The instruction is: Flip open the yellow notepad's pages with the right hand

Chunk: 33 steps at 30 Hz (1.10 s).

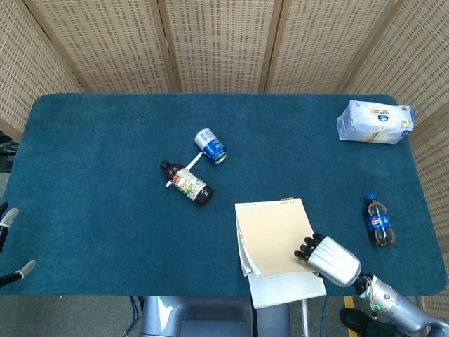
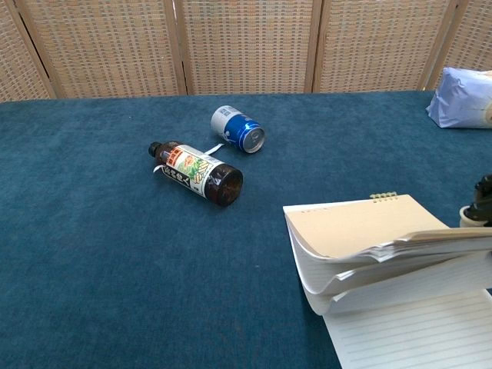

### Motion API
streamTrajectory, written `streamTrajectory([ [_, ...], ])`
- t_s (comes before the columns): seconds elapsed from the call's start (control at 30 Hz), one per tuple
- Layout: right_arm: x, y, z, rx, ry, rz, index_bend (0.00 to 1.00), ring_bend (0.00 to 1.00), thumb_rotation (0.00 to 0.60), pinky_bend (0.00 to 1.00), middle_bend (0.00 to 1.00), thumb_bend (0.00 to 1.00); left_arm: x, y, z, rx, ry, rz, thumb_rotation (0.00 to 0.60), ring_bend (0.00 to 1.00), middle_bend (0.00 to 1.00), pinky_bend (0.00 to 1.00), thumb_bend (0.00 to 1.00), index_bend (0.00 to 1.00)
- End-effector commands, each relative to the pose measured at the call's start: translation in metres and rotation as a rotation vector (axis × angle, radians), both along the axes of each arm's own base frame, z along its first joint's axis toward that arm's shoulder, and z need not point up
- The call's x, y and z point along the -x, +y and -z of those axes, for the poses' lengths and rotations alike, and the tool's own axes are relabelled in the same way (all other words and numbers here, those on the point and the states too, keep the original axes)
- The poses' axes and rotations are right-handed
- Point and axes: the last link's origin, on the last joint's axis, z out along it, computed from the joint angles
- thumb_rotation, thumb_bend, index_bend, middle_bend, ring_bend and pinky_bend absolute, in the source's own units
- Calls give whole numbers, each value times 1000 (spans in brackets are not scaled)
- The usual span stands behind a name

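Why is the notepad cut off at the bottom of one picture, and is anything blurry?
In the chest view the notepad runs past the frame's bottom and right edges, so its near and right edges don't show; the right hand barely peeks in. In the head view everything looks sharp, evenly lit, with only soft shadows under the lifted pages.

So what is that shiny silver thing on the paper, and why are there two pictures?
That silver thing is a robot's right hand. A person steers it from afar. One picture is from a camera on the robot's head, looking down; the other is from its chest, looking across the blue table. The hand grips a bunch of pages of the yellow notepad, lifted so the lined sheet underneath shows. Also lying there: a brown bottle, a blue can, a small cola bottle and a white packet. The left hand barely peeks in at the edge.
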Motion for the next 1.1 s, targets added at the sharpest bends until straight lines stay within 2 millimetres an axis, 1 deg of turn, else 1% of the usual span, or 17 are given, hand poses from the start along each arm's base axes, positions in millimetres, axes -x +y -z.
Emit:
streamTrajectory([
  [0.03, -7, -5, -5, -12, -27, 31, 664, 509, 600, 560, 658, 647, 0, 0, 1, 3, 1, 0, 600, 0, 0, 0, 0, 0],
  [0.17, -21, -22, -16, 0, -89, 98, 666, 512, 600, 560, 662, 646, 0, 1, 1, 5, 3, -1, 600, 0, 0, 0, 0, 0],
  [0.3, -40, -52, -32, 8, -152, 236, 666, 512, 600, 560, 662, 649, 0, 2, 1, 6, 2, -6, 600, 0, 0, 0, 0, 0],
  [0.43, -51, -82, -44, 21, -174, 378, 667, 512, 600, 560, 662, 667, 1, 4, 2, 10, 1, -14, 600, 0, 0, 0, 0, 0],
  [0.57, -51, -112, -50, 29, -146, 532, 667, 512, 600, 560, 662, 672, 3, 9, 3, 19, 2, -28, 600, 0, 0, 0, 0, 0],
  [0.67, -48, -130, -52, 34, -117, 612, 667, 512, 600, 560, 662, 672, 4, 13, 3, 23, 2, -40, 600, 0, 0, 0, 0, 0],
  [0.77, -46, -151, -53, 58, -83, 684, 666, 512, 600, 560, 662, 672, 5, 19, 4, 26, 3, -58, 600, 0, 0, 0, 0, 0],
  [0.87, -43, -170, -52, 77, -65, 744, 667, 512, 600, 560, 662, 672, 6, 22, 4, 28, 5, -73, 600, 0, 0, 0, 0, 0],
  [0.97, -41, -183, -50, 94, -52, 778, 667, 512, 600, 560, 662, 672, 7, 26, 5, 30, 6, -86, 600, 0, 0, 0, 0, 0],
  [1.1, -38, -208, -46, 141, -41, 831, 667, 512, 600, 560, 662, 672, 9, 32, 6, 33, 8, -111, 600, 0, 0, 0, 0, 0],
])
